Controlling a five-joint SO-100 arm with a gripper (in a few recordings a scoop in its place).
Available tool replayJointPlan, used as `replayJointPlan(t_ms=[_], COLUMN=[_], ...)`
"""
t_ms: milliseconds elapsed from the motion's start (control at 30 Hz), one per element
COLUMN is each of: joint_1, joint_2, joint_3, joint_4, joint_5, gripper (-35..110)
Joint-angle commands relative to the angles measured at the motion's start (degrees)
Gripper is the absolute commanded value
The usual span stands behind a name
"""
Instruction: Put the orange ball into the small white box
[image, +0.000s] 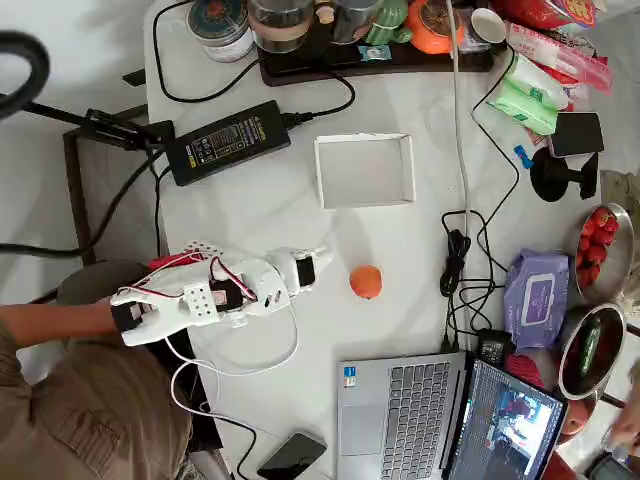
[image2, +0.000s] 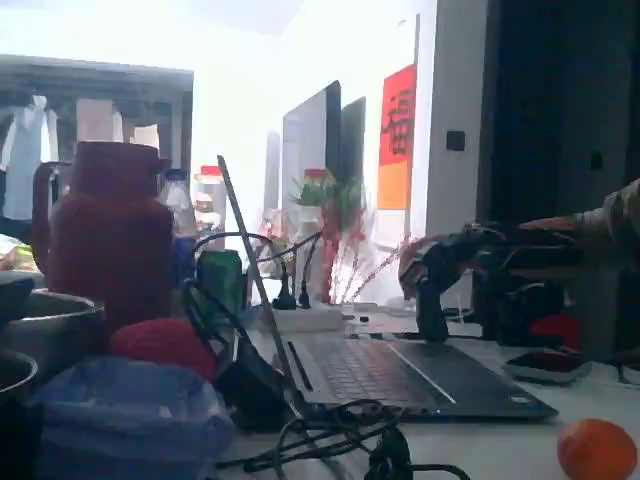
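Right now my gripper (image: 322, 268) holds nothing, though whether my fingers are spread I cannot tell, the orange ball (image: 366, 281) lying just beyond them on the table (image: 250, 210), the small white box (image: 365, 170) farther off.

Small orange ball (image: 366, 282) loose on white table, well apart from empty, open-topped small white box (image: 365, 171)

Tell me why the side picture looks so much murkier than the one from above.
The fixed view faces a bright window, so it is backlit: the laptop and the tool go dark and soft, the background washes out, and the orange ball blurs. The overhead view is evenly lit, so ball and small white box look crisp.
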Motion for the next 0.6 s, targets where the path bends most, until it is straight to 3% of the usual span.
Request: replayJointPlan(t_ms=[0,567], joint_1=[-1.14,-1.93], joint_2=[0.70,0.70], joint_3=[-0.09,-0.09], joint_4=[-0.09,-0.09], joint_5=[0.62,0.88], gripper=[0,0])
